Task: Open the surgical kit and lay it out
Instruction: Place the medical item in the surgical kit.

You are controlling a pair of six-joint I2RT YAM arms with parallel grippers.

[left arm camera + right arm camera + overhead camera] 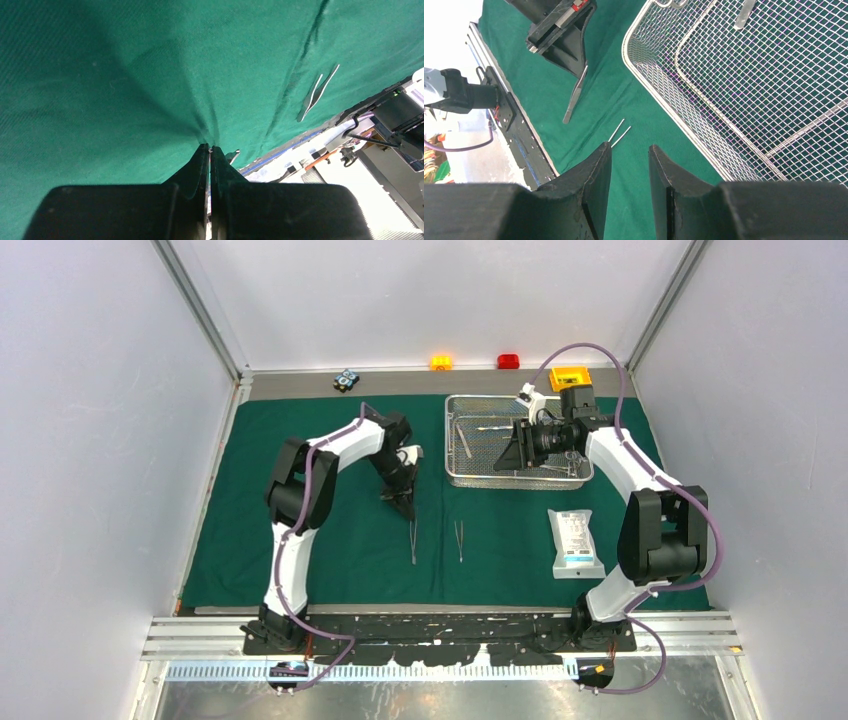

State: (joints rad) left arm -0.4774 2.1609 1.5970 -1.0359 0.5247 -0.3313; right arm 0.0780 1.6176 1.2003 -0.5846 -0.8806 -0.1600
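Note:
The dark green drape (300, 530) lies spread flat over the table. On its far right part stands the steel wire-mesh tray (455, 472) (659, 95), with several slim silver instruments still inside. My right gripper (506, 460) (629, 147) hovers over the tray's near left corner, open and holding nothing. My left gripper (404, 506) (209, 148) is shut at the drape, pinching the far end of the forceps (412, 542) (573, 100); cloth creases run toward its tip. Tweezers (459, 540) (316, 91) (620, 132) lie just right of them. The white pouch (575, 542) rests further right.
A yellow box (570, 377), an orange block (441, 362), a red block (509, 361) and a small dark object (347, 380) sit on the bare strip behind the drape. White walls close both sides. The black base rail (440, 625) runs along the near edge.

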